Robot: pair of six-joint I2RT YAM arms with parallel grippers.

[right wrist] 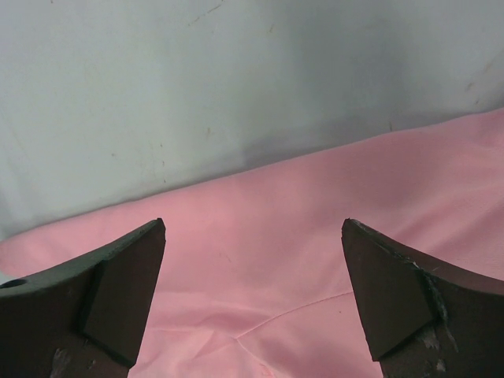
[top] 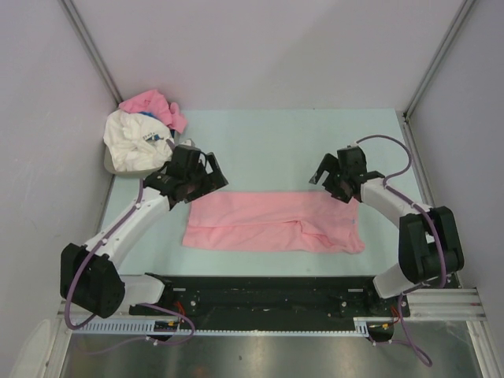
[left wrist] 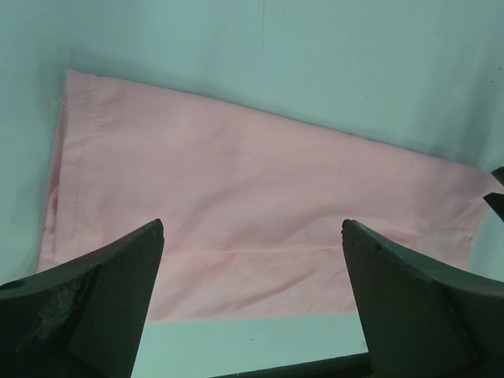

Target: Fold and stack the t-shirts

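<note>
One tee part-folded, at least two more untouched.

Current pink t-shirt (top: pixel 272 222) lies flat as a long left-right strip on the near half of the table (top: pixel 268 142). It looks folded once lengthwise, with the right end a bit rumpled. My left gripper (top: pixel 206 175) hangs over its far-left corner and my right gripper (top: pixel 329 179) over its far-right corner. Both have jaws spread wide with nothing between them; the wrist views show only cloth below the gap. The tips don't touch the fabric. Heaped at the far-left corner, unfolded: white tee (top: pixel 138 142) with blue print and crumpled pink tee (top: pixel 153 104). My read: early in the job. This shirt needs its crosswise folds, then the heap gets folded. No stack yet.
</note>
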